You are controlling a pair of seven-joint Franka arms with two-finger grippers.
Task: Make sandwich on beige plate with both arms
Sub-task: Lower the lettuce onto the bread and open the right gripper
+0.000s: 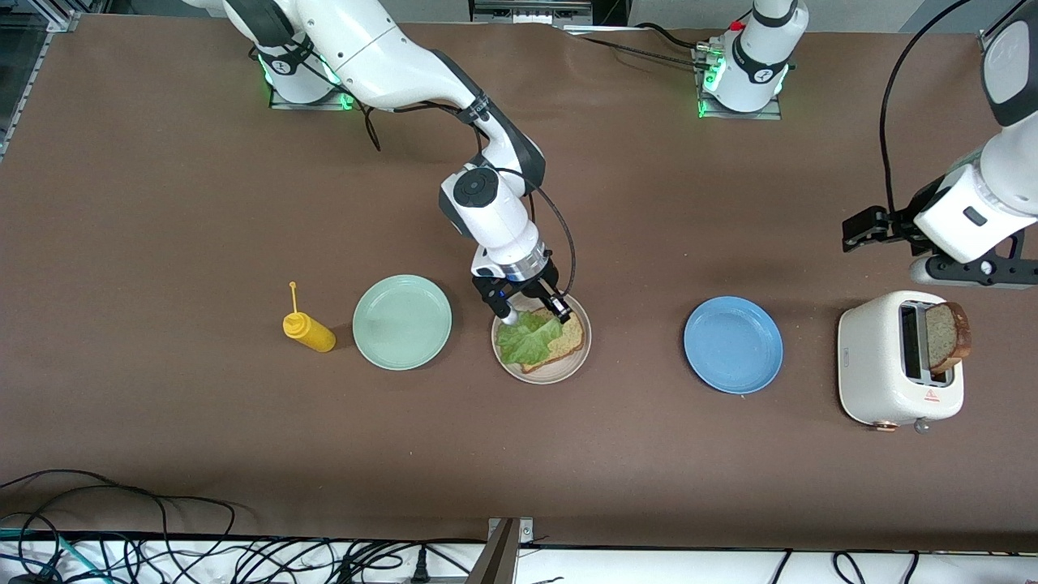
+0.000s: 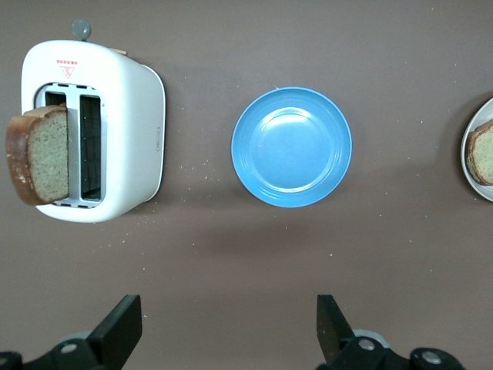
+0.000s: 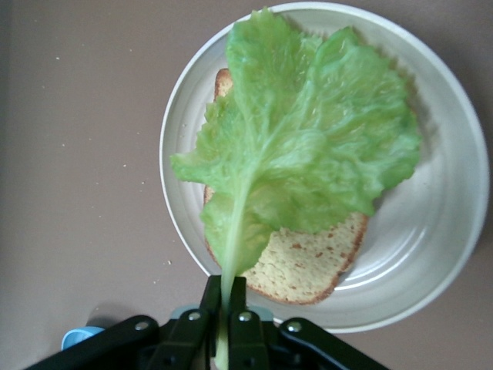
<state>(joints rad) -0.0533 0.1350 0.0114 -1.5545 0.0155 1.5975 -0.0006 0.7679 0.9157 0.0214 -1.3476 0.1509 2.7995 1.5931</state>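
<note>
Beige plate [image 1: 568, 367], lettuce [image 1: 531, 337] overhanging rim.

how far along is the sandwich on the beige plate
Done: one bread slice lies on the beige plate.
In hand: the lettuce leaf is draped over that slice, its stem pinched in the right pincer, low over the plate's edge.
Left: the second slice stands in the toaster; the left pincer hangs open over the table beside the toaster, holding nothing.
</note>
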